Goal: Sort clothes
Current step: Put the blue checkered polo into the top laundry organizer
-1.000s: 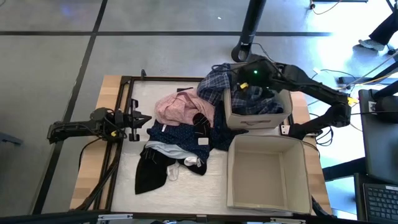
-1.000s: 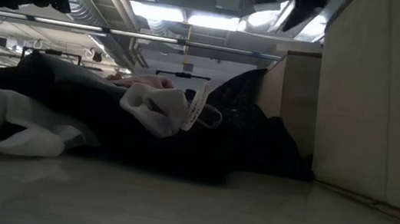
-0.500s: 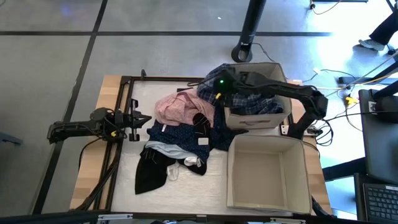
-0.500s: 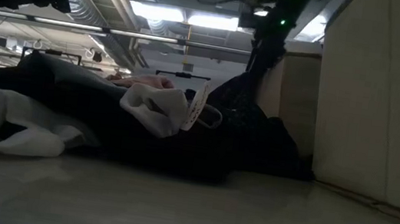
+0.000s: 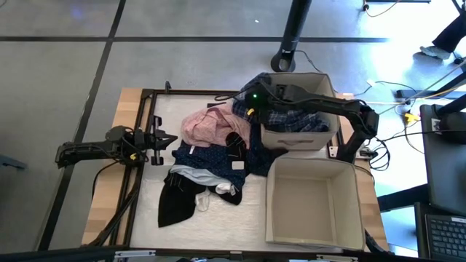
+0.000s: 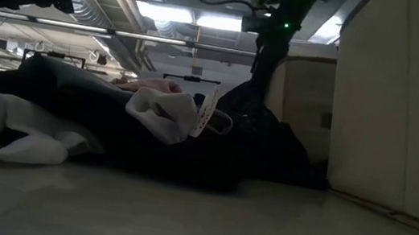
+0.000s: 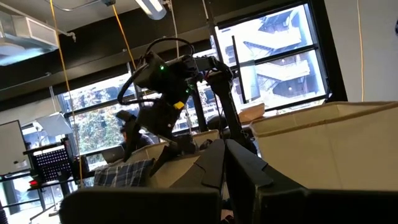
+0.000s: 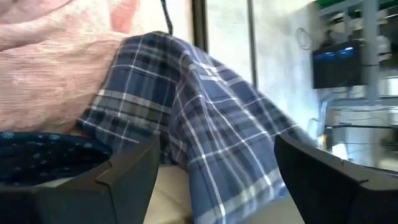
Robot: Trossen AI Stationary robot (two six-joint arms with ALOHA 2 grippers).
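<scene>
The desk (image 5: 138, 102) carries the clothes heap at its centre. A plaid shirt (image 5: 251, 98) drapes over the far box (image 5: 324, 138) at 1 o'clock. The right gripper (image 5: 256, 102) hangs there, fingers spread wide, empty. The left gripper (image 5: 162, 140) waits at 9 o'clock; its fingers are shut.

I count two beige fabric boxes — the far box (image 5: 295, 138) with plaid cloth spilling over it and the near box (image 5: 313, 204). Garments in the pile: one blue-white plaid shirt (image 5: 251, 98), one pink piece (image 5: 211, 125), one dotted navy piece (image 5: 207, 155), one pale blue piece, one black piece (image 5: 175, 204), and two small white socks (image 5: 224, 190) (image 5: 202, 203) — seven that I can tell apart
</scene>
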